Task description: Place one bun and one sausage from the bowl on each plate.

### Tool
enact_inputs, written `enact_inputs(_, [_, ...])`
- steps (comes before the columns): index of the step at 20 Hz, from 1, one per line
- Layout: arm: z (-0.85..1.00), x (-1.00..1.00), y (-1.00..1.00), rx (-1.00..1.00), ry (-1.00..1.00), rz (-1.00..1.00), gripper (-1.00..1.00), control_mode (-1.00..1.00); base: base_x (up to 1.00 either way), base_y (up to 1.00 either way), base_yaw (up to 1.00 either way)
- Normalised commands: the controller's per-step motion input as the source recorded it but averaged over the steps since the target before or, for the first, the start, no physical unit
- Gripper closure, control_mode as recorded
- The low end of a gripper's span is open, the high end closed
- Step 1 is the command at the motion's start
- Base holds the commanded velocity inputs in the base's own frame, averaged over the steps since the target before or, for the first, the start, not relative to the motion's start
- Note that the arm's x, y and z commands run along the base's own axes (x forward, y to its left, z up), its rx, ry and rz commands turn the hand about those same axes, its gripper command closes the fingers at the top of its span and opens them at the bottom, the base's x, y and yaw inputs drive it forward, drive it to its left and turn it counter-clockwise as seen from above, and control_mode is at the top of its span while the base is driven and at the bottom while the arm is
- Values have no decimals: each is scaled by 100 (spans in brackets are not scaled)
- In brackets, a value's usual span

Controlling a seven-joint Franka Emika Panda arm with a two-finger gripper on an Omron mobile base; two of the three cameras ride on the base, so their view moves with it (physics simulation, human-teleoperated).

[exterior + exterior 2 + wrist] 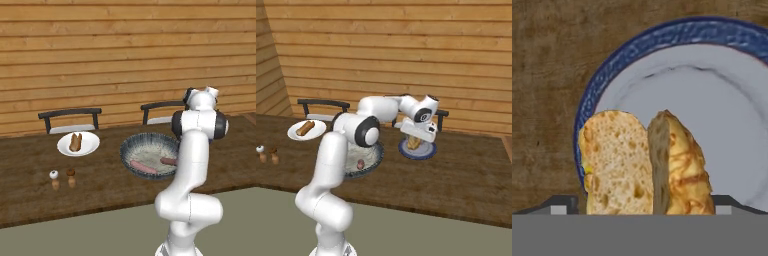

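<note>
A bun (644, 165), split open with a crusty golden back, is being shown sitting on the blue-grey plate (677, 35), near its rim, on a dark wooden table (30, 200). The gripper (417, 134) is being held directly above the bun in the right base view, and its dark fingertips (559, 205) are being seen spread wide on either side of the bread, gripping nothing. A second bun (75, 142) is lying on the white plate (90, 148), well apart to the left. Two sausages, one (143, 167) pale pink and one (168, 161) darker, are lying in the large patterned bowl (131, 147) between the two plates. Salt and pepper shakers (63, 179) are standing near the table's front edge.

The sausages are judged not yet served. Several risks are being posed: the fingers may be catching the bun as the hand is being lifted, so that it is tipped or dragged off the plate edge it is sitting close to. The sausages, being round and smooth, may be rolling away or slipping out of a pinch. The deep bowl wall may be struck by the descending hand.
</note>
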Motion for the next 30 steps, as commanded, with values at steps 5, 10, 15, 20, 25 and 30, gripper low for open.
enact_inputs(5, [18,0,10,-4,-6,-7,-100,-100,0,0,0])
enact_inputs(10, [-4,0,6,-2,-1,-3,-100,-100,0,0,0])
enact_inputs(15, [-13,1,0,-1,0,0,-100,-100,0,0,0])
enact_inputs(20, [6,0,0,0,-4,-3,-100,-100,0,0,0])
enact_inputs(25, [43,1,0,0,-3,-3,-100,-100,0,0,0])
enact_inputs(30, [100,-12,26,0,0,-5,-100,-100,0,0,0])
